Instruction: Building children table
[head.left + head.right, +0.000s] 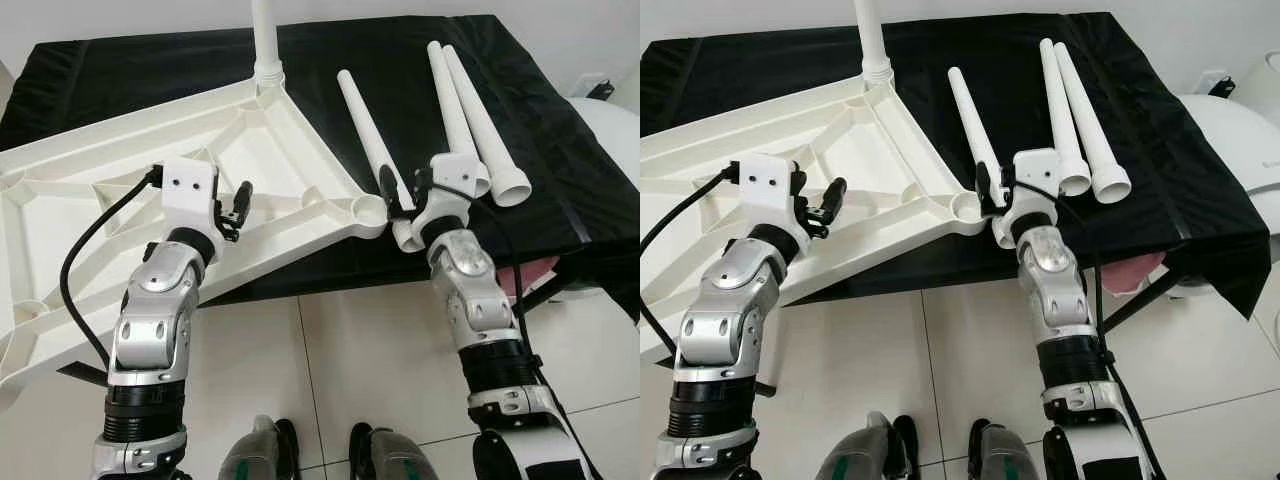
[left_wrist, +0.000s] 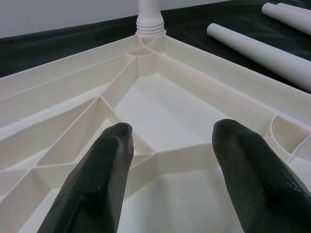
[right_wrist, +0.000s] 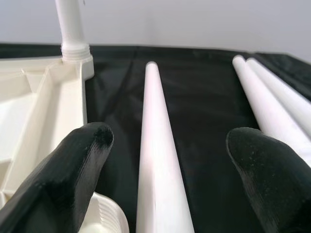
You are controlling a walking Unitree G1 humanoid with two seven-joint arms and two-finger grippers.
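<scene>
Building a kids' table, one leg (image 1: 266,40) already screwed upright into the far corner of the upside-down top (image 1: 260,160). Top lying ribs-up on the black table (image 1: 560,150), near side hanging off the edge over the tiled floor (image 1: 330,360).

Three loose legs on the cloth: nearest leg (image 1: 365,130) running away from the robot just beside the top's right corner, other two legs (image 1: 470,110) side by side further right, wide ends toward the robot.

Right pincer (image 1: 405,200) wide apart, straddling the thick end of the nearest leg, not clamped on anything yet. In the right wrist view, leg (image 3: 158,160) sitting dead centre between the fingers (image 3: 73,170), so alignment looks good. Empty corner socket (image 1: 368,208) right next to it, probably the target.

Left pincer (image 1: 235,208) also apart, hovering over the ribs of the top, holding nothing.

Tips for this step, just a guess from the layout: closing low on the thick threaded end rather than mid-shaft, since smooth tapered plastic likely to slip or roll. Lifting, tipping upright, then seating threads square in the socket before twisting. Pressing the left pincer down on a rib to stop the overhanging top from sliding or tipping off.
</scene>
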